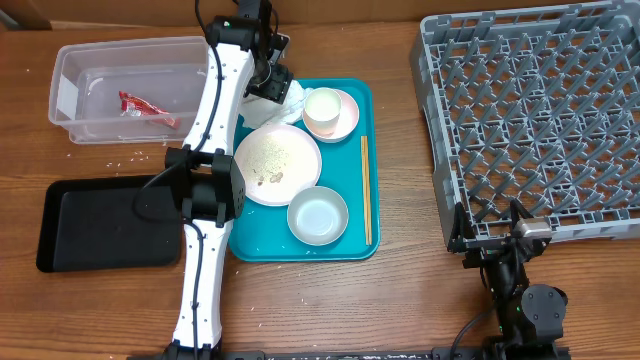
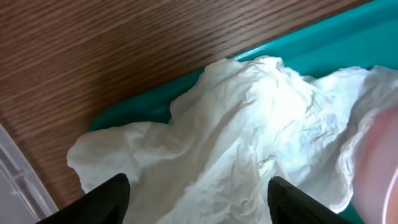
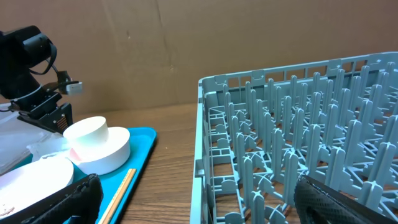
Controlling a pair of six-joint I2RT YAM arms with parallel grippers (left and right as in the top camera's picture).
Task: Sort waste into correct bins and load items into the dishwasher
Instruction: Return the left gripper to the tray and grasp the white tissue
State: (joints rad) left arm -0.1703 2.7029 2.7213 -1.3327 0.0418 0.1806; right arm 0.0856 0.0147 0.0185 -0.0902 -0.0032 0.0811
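My left gripper [image 1: 278,88] [image 2: 198,199] is open, its fingers on either side of the crumpled white napkin [image 2: 249,137] at the teal tray's back left corner. The napkin also shows in the overhead view [image 1: 293,95]. On the tray are the pink plate [image 1: 277,165] with food scraps, the white cup [image 1: 321,107] on the pink saucer [image 1: 345,118], the pale bowl [image 1: 318,216] and the chopsticks [image 1: 365,188]. The red-and-white wrapper [image 1: 143,108] lies in the clear tub [image 1: 70,60]. My right gripper [image 1: 512,232] [image 3: 199,199] is open and empty at the grey dish rack's [image 1: 535,110] front left corner.
The black tray [image 1: 105,225] sits at the front left. Rice grains [image 1: 125,158] are scattered on the table between the tub and the black tray. The teal tray [image 1: 365,88] is in the middle. The cup [image 3: 87,134] shows in the right wrist view.
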